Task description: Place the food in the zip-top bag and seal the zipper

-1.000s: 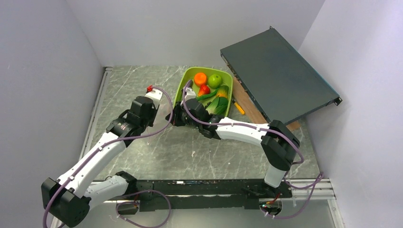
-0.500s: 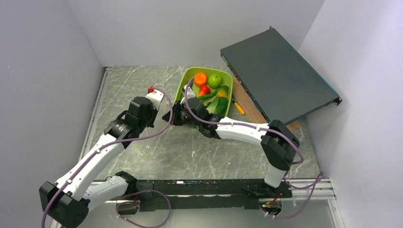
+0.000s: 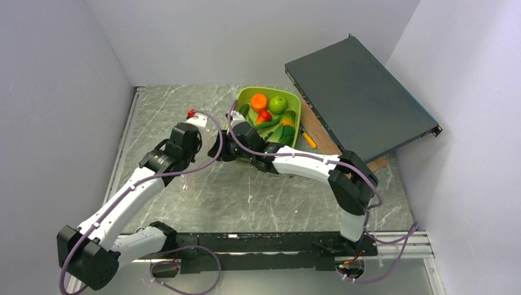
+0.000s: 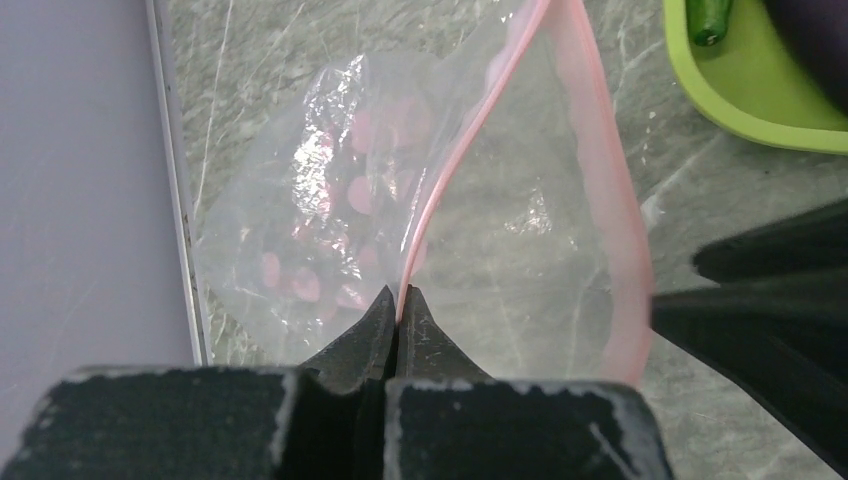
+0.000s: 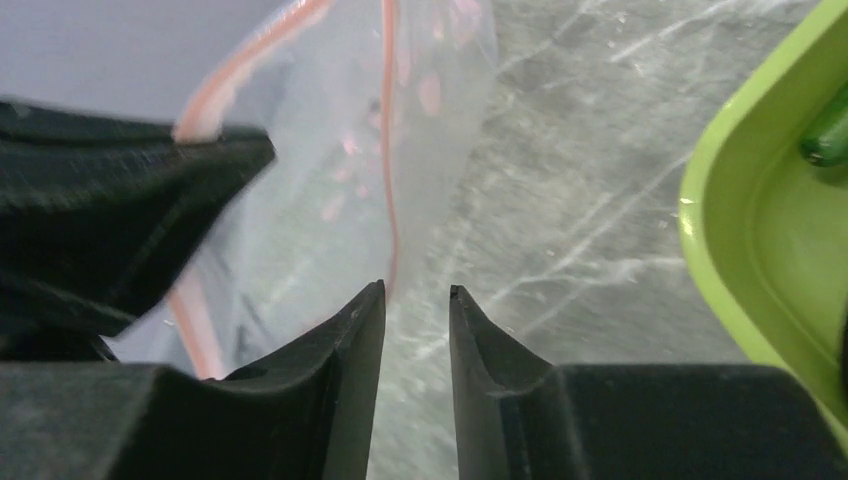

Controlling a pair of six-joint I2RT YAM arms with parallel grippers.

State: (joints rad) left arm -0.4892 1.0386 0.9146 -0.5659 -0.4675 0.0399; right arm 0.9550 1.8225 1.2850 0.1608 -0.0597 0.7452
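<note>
Two arms reach over the marble-patterned table point(image 3: 246, 190) and meet just left of one lime-green tray point(image 3: 270, 90). One clear bag point(image 4: 480, 230) hangs between them, its body sagging onto the table, near the left wall. Pink spots show on its crinkled plastic.

One pink strip point(image 4: 600, 180) runs round the bag's mouth, which gapes wide. The left gripper point(image 4: 398, 300) has its two fingers pressed together on one side of that strip. The right gripper point(image 5: 417, 292) has its two fingers a little apart, with bare table showing in the gap. The strip's other side comes down to the tip of its left-hand finger. Whether it touches that tip I cannot tell.

All the food in sight lies in the tray: one orange point(image 3: 258, 101), one green apple point(image 3: 278, 104) beside it, one red pepper point(image 3: 264, 115) just in front of them, and a few long green pieces point(image 3: 270, 123) nearer the arms, too crowded to count. The left wrist view catches a dark purple piece point(image 4: 815, 40) at the tray's edge, blurred.

Right of the tray lie one orange-handled screwdriver point(image 3: 308, 140) and one wooden board point(image 3: 322, 138). One dark flat case point(image 3: 359, 98) rests tilted over the board
</note>
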